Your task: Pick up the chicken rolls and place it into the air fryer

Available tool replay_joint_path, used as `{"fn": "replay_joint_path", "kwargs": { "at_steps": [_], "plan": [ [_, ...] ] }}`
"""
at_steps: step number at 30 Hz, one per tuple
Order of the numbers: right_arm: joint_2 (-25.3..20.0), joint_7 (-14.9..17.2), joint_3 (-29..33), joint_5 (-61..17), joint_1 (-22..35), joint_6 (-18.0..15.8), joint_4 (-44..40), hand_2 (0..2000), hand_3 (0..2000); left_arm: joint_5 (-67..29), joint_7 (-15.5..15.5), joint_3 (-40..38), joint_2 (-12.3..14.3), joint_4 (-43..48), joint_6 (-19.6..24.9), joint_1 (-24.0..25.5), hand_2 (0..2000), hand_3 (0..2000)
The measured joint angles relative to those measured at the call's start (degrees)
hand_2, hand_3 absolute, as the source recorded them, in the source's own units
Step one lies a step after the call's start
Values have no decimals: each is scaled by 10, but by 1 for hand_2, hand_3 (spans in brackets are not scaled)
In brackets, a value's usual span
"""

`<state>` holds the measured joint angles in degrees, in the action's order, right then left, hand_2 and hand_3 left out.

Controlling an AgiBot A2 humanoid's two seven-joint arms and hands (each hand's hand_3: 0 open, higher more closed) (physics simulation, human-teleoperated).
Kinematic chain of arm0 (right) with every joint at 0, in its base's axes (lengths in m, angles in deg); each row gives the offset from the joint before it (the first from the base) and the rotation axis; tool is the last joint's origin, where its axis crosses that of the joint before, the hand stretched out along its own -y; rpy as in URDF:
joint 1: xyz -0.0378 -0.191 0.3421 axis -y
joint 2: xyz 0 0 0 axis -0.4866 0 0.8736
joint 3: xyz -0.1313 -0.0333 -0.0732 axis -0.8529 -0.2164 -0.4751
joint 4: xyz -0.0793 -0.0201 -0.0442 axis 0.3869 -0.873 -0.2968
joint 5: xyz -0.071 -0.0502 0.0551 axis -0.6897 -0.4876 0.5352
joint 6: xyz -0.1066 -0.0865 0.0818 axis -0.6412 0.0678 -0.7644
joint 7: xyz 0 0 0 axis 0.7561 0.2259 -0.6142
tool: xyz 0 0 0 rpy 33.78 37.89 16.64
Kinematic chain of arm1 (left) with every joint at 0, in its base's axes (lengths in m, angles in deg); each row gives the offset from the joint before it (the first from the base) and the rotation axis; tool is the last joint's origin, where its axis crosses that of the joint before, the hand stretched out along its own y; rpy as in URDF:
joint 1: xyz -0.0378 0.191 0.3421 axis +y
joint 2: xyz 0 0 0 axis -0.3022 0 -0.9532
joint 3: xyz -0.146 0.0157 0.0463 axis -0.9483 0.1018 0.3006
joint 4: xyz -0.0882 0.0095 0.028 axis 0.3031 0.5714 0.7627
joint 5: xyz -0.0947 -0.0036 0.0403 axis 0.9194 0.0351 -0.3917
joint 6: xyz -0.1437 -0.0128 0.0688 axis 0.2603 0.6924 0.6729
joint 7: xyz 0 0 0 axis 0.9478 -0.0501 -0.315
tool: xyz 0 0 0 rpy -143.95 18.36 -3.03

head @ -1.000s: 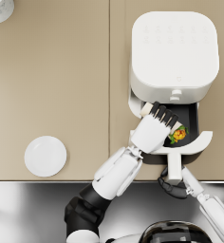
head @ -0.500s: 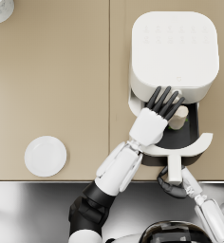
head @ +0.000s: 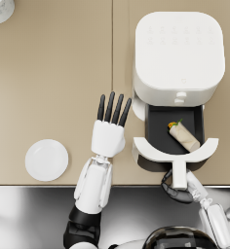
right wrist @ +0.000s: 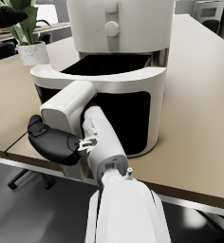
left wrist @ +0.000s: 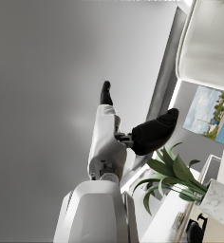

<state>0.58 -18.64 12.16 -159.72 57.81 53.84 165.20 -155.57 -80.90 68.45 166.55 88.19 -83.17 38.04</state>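
Your left hand [head: 108,133] hovers flat over the beige counter [head: 48,87], its dark fingers [head: 112,108] straight and slightly fanned, holding nothing, just beside the air fryer [head: 178,53] but not touching it. Your right hand [head: 178,188] sits at the counter's front edge with its fingers wrapped around the handle [head: 179,175] of the pulled-out drawer [head: 175,151].

One chicken roll [head: 184,136] lies tilted on the dark floor of that open drawer, its green and orange filling showing at one end. One white plate [head: 47,160] rests on the counter to the left of the left arm, well apart from the fryer. One pale pot [head: 0,9] shows at the far left corner.

Only the head view shows the roll — from the right wrist view you see the right hand [right wrist: 54,142] clamped on the handle [right wrist: 66,107] and the drawer's curved front [right wrist: 109,85], but the inside stays hidden behind the rim. That view adds a potted plant [right wrist: 26,28] to the left of the fryer [right wrist: 118,23]. The left wrist view shows the left hand [left wrist: 133,135] edge-on against grey blur — its finger spread cannot be read there — plus the plant [left wrist: 180,178].
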Motion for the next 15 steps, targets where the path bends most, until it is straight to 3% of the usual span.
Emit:
{"fn": "replay_joint_path", "kwargs": {
  "at_steps": [4,15],
  "plan": [
    [-29,-2,20,-5,27,-43,-38,2000,2000,0,0,-54,-9,33,0,36,0,0],
    [-28,1,6,-1,143,-70,-153,2000,2000,0,0,-182,-15,56,0,94,0,0]
  ]
}}
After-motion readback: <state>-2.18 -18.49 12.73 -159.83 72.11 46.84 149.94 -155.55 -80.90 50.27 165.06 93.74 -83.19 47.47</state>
